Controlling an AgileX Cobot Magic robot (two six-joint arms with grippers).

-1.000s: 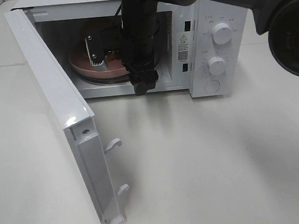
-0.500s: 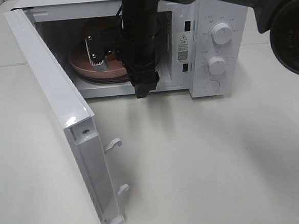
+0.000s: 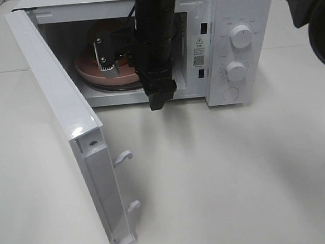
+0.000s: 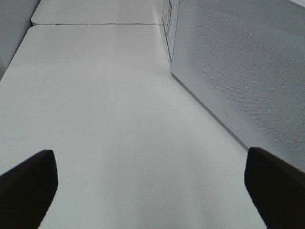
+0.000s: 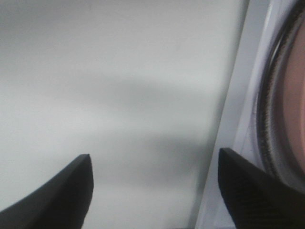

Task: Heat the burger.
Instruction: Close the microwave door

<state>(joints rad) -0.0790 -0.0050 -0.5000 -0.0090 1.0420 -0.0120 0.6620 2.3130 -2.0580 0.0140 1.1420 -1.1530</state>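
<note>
Right tool (image 5: 155,167) jaws apart | microwave (image 3: 255,15) holds pink plate (image 3: 90,71) (door (image 3: 55,101) swung wide)

table (image 3: 238,172): smooth, matt off-white top.
microwave casing (image 3: 260,76): smooth white with a faint sheen; metal or plastic, cannot tell.
door (image 3: 54,90), at 9 o'clock of the cavity: glossy white edge with bright highlights.
door face (image 4: 248,71): fine dotted mesh pattern, satin.
latch hooks (image 3: 123,156): smooth white plastic.
knobs (image 3: 241,36), at 3 o'clock of the cavity: smooth white plastic.
plate (image 3: 89,71): smooth pink, dull sheen.
right arm (image 3: 154,44): matt black.
right gripper fingers (image 5: 257,191): black, finely grained.
</note>
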